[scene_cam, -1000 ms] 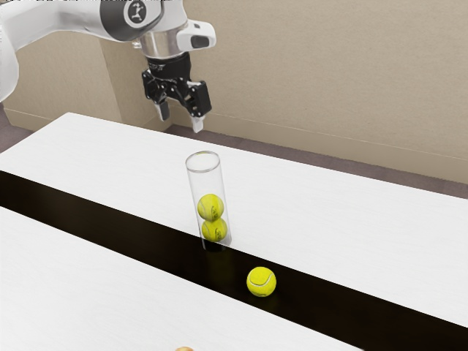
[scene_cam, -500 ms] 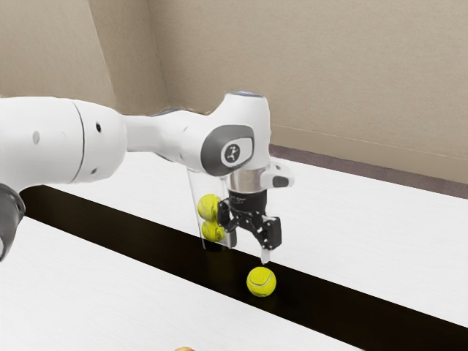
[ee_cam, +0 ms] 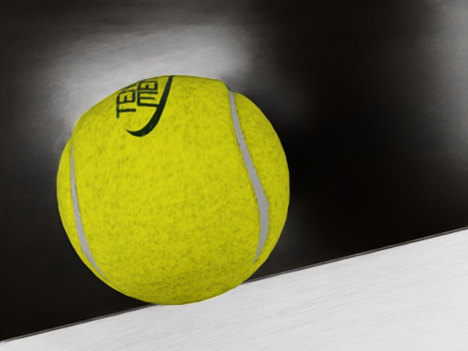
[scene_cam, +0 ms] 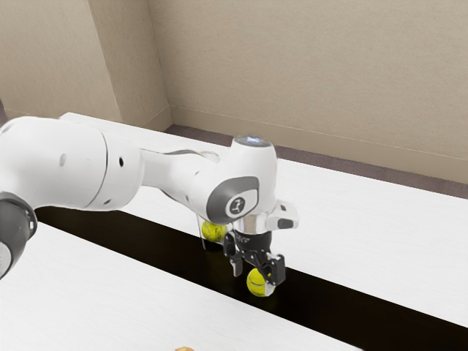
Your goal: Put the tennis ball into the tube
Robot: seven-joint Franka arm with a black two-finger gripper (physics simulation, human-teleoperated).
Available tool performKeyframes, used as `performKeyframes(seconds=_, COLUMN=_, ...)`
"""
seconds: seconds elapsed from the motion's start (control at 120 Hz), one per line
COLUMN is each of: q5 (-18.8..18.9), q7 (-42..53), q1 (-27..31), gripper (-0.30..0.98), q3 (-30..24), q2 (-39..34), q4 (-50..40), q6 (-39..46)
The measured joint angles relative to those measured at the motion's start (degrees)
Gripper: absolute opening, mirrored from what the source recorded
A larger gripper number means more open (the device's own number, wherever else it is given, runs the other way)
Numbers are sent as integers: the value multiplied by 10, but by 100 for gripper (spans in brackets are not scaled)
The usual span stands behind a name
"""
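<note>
My black gripper is low at the loose tennis ball, its fingers apart on either side of the ball's upper part. Part of the ball is covered by the nearer finger. In the wrist view, the yellow ball with grey seams and dark lettering rests on the black strip, close to its border with white. Just behind the gripper stands the clear tube, mostly hidden by my arm; one yellow ball is visible inside near its bottom.
A white table is crossed by a long black strip. The tube stands close to my hand, on the exterior view's left of it. A small orange-brown thing pokes in at the exterior view's lower edge.
From high beyond the tube, my hand has swung toward the exterior view's right and come down to the loose ball. My arm now covers most of the tube. The ball has stayed put.
</note>
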Motion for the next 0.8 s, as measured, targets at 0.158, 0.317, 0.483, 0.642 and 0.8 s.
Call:
performKeyframes(seconds=0.158, q5=1, q7=-2, q1=2, gripper=66, q3=0, q2=10, q4=-12, q6=73)
performKeyframes(seconds=0.317, q5=1, q7=-3, q1=5, gripper=66, q3=0, q2=24, q4=-23, q6=122)
performKeyframes(seconds=0.483, q5=-5, q7=-4, q1=7, gripper=66, q3=0, q2=39, q4=-26, q6=149)
performKeyframes(seconds=0.642, q5=-20, q7=-2, q1=7, gripper=66, q3=0, q2=45, q4=-38, q6=169)
performKeyframes(seconds=0.8, q5=-37, q7=0, q1=7, gripper=66, q3=0, q2=45, q4=-40, q6=182)
